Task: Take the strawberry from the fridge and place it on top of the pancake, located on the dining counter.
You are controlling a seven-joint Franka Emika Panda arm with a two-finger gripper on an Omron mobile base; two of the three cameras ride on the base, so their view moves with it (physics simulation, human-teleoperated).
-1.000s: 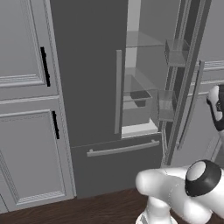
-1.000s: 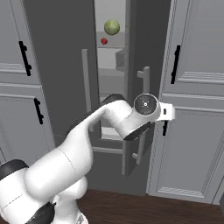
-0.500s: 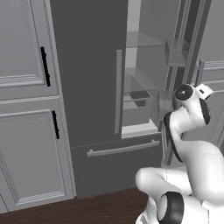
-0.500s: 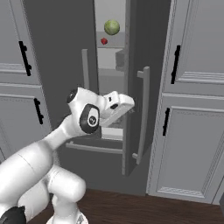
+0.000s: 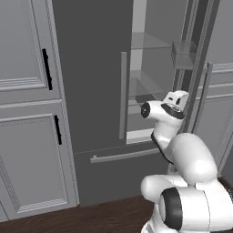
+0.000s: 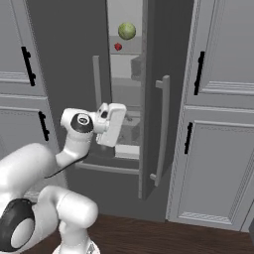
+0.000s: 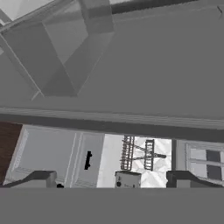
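Left to right: light grey cabinets (image 5: 27,136) with black handles, then the fridge (image 6: 69,59) with its right door (image 6: 151,99) swung partly open. So opening looks unfinished, and everything else is left. The strawberry (image 6: 118,46) sits on an upper shelf just below the green cabbage (image 6: 127,31), untouched. The gripper (image 7: 113,180) hangs low in front of the gap, well below the berry, jaws spread wide and empty. I'd guess the narrow gap and that door edge make the reach upward awkward. Pancake and dining counter come later.
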